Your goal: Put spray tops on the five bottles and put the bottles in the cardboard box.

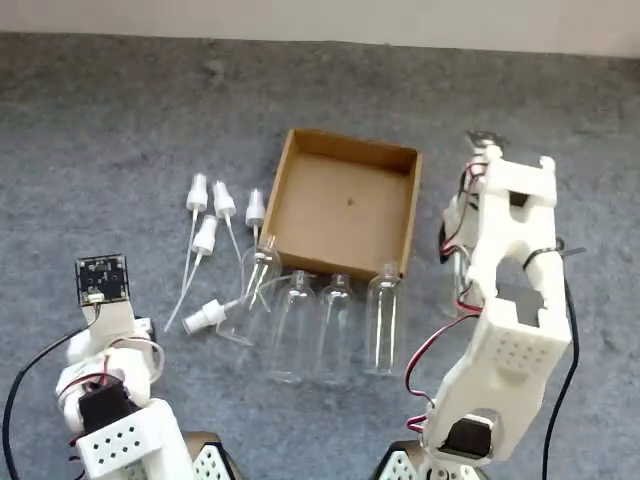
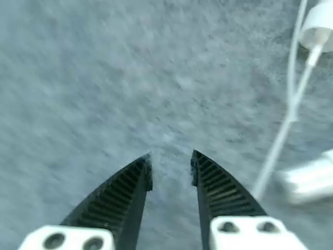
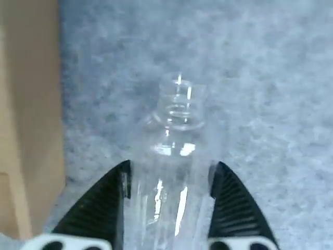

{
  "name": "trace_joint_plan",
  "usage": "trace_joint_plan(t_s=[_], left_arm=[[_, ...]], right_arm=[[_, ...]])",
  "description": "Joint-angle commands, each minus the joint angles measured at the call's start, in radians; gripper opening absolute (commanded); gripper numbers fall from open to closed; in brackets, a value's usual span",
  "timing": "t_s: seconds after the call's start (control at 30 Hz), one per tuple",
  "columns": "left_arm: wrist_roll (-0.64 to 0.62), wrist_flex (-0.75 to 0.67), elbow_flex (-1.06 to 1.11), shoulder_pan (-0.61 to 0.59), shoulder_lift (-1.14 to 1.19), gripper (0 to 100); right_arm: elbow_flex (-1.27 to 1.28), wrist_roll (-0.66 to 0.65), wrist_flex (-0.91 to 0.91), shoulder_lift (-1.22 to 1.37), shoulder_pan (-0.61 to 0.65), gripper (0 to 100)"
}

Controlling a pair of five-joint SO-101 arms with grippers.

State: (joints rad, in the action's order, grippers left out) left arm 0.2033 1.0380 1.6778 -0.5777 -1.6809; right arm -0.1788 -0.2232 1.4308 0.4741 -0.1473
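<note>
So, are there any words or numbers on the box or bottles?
None can be read.
The cardboard box is plain, the bottles bear no labels, the spray tops are plain white.
Marks on the small black board on an arm are too small to read.

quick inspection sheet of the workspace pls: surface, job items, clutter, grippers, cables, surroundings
surface: grey carpet, flat
box: cardboard box, open top, no bottles in it
bottles: four clear bottles lying in front of the box; a fifth bottle beside the box, neck bare
spray tops: five spray tops loose on the carpet, left of the box
clutter: nothing seen
grippers: left gripper open over bare carpet near the spray tops; right gripper at the fifth bottle, grip unclear
cables: red and black wires along both arms
surroundings: pale strip past the carpet's far edge
</note>
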Motion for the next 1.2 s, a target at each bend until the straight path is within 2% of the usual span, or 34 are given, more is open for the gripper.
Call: trace_joint_plan(t_s=[0.0,0.07,0.3,0.37,0.43,0.57,0.7,0.83,0.97,1.17], left_arm=[[0.353,-0.103,0.025,-0.091,-0.008,9],[0.39,-0.138,0.025,-0.093,-0.008,9],[0.399,-0.29,0.025,-0.124,-0.008,9],[0.393,-0.308,-0.025,-0.124,-0.004,9],[0.391,-0.25,-0.15,-0.124,0.005,9],[0.39,0.02,-0.487,-0.065,0.099,11],[0.356,0.281,-0.877,0.071,0.46,13],[0.29,0.431,-1.199,0.225,0.908,13],[0.227,0.473,-1.431,0.344,1.265,13],[0.118,0.425,-1.664,0.383,1.606,13]], right_arm=[[-0.039,-0.008,0.019,-0.008,-0.05,5.3],[-0.038,-0.043,0.019,-0.01,-0.047,5.2],[-0.039,-0.055,0.019,-0.012,-0.033,5.2],[-0.038,-0.106,0.031,-0.022,-0.039,5.2],[-0.038,-0.146,0.033,-0.056,-0.048,5.2],[-0.033,-0.157,0.042,-0.13,-0.051,5.2],[-0.005,-0.158,0.071,-0.182,-0.042,5.2],[0.139,-0.158,-0.025,-0.209,-0.024,5.2],[0.282,-0.172,-0.104,-0.252,-0.016,5.3],[0.354,-0.224,-0.114,-0.268,-0.025,5.6]])
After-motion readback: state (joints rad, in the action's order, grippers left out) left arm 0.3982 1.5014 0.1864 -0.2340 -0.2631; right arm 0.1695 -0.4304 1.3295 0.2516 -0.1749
